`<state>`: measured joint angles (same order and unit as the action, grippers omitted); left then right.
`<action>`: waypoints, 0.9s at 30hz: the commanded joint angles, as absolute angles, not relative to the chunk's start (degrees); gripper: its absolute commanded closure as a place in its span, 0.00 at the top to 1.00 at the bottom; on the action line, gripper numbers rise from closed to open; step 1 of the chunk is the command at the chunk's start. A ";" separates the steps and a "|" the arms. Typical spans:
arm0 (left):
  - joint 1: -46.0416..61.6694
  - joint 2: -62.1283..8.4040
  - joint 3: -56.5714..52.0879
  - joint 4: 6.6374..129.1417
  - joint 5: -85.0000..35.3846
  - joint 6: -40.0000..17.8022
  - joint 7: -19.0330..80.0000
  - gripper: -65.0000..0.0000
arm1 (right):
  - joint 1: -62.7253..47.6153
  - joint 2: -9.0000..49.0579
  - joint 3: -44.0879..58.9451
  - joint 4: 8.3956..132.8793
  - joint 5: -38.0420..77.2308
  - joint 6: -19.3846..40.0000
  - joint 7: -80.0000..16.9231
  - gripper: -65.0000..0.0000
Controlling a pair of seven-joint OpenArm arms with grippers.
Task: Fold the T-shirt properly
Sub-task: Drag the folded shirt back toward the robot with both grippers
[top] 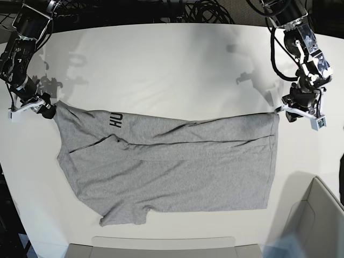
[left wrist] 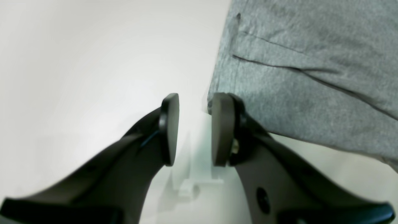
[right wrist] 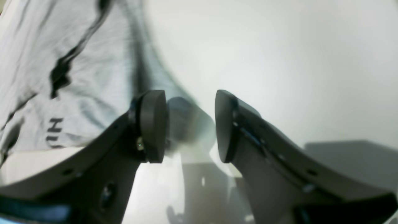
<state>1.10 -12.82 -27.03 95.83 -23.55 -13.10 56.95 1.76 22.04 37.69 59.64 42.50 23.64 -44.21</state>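
The white counter point(top: 177, 64) carries the grey T-shirt point(top: 177, 166), spread flat with black lettering near one corner. The left gripper point(left wrist: 194, 130) has its fingers parted, empty, beside the shirt's corner. The right gripper point(right wrist: 189, 124) fingers are spread; the blur possibly hides cloth between them.

1. The heather-grey T-shirt point(top: 172, 161) lies spread lengthwise across the middle of the white table, folded over along its far edge.
2. Black lettering shows near its far left corner.
3. One short sleeve points toward the near edge.
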 commanded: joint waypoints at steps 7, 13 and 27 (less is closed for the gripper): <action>0.57 -13.76 -27.03 96.84 -24.22 -13.76 56.22 0.30 | 3.65 19.82 34.86 60.00 42.15 24.84 -44.88 0.40; -4.35 -14.02 -27.56 91.74 -24.04 -25.45 61.14 0.42 | 3.65 19.38 34.86 60.00 42.15 24.84 -44.88 0.40; -15.87 -18.24 -32.57 65.71 -24.04 -32.04 61.05 0.43 | 2.51 19.47 34.95 60.09 42.15 24.75 -44.97 0.40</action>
<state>-15.22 -17.04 -32.49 64.95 -23.88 -31.88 61.45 2.55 18.65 34.85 59.77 43.81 25.32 -43.38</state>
